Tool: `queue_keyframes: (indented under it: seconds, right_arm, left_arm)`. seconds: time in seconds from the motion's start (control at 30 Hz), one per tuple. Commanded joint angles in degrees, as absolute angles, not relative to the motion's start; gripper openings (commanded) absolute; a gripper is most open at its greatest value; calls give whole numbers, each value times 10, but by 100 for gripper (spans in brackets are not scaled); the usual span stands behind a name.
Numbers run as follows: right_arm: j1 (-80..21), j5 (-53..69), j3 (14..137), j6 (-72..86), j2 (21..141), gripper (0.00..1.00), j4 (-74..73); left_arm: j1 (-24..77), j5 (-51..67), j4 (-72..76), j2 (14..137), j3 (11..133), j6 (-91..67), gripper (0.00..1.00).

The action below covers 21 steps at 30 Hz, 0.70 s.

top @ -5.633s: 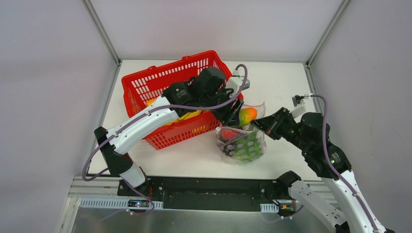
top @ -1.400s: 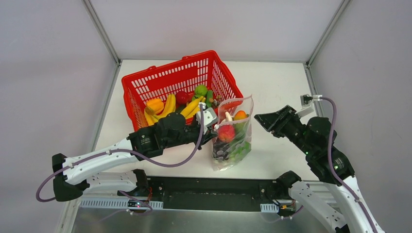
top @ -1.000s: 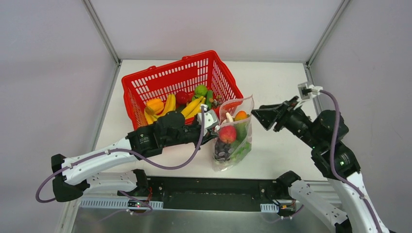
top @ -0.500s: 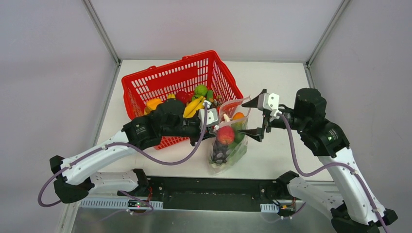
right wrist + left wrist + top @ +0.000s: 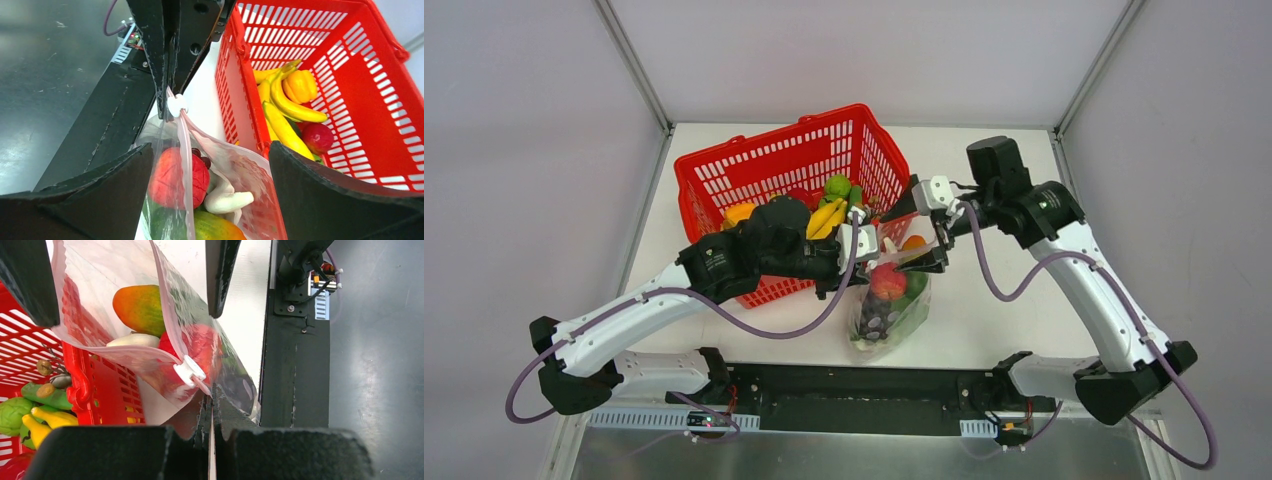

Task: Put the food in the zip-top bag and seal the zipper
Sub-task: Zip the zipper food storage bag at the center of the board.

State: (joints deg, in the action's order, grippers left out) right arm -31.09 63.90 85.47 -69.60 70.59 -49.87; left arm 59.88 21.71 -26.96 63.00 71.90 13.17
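Observation:
The zip-top bag (image 5: 887,303) stands upright in front of the basket, its mouth open. Inside lie a red apple (image 5: 172,177), white garlic (image 5: 227,200), an orange-green mango (image 5: 140,302) and dark grapes (image 5: 874,318). My left gripper (image 5: 212,401) is shut on the bag's top corner, just behind the white slider (image 5: 189,371) on the pink zipper (image 5: 185,145). My right gripper (image 5: 210,195) is open wide above the bag's mouth, one finger on each side of it. Its fingers (image 5: 222,270) touch nothing.
The red mesh basket (image 5: 724,180) stands behind and left of the bag, touching it. It holds yellow bananas (image 5: 282,107), a yellow pepper (image 5: 300,85), a red fruit (image 5: 317,137) and green pieces (image 5: 836,187). The black base rail (image 5: 844,385) runs along the near edge.
My right arm has swung in from the right, opened wide, and now straddles the bag's mouth. My left gripper has closed on the bag corner.

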Motion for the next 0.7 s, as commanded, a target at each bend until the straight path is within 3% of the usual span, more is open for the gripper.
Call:
queue_keyframes:
  seconds: [0.0,0.23,0.37,0.53,0.67]
  right_arm:
    - [-310,720,857,-781,721,88,-524]
    - [-324,748,870,-795,766,86,-535]
    - [-360,706,895,-788,793,85,-550]
    - [-369,702,923,-841,838,70,-621]
    - [-367,678,915,-856,832,65,-639]
  left_arm:
    - [592,243,-243,625,746,147,0]
    - [592,242,-258,627,754,156,0]
    - [592,242,-268,631,762,159,0]
    - [592,240,-266,629,757,156,0]
    - [592,232,-278,627,761,166,0]
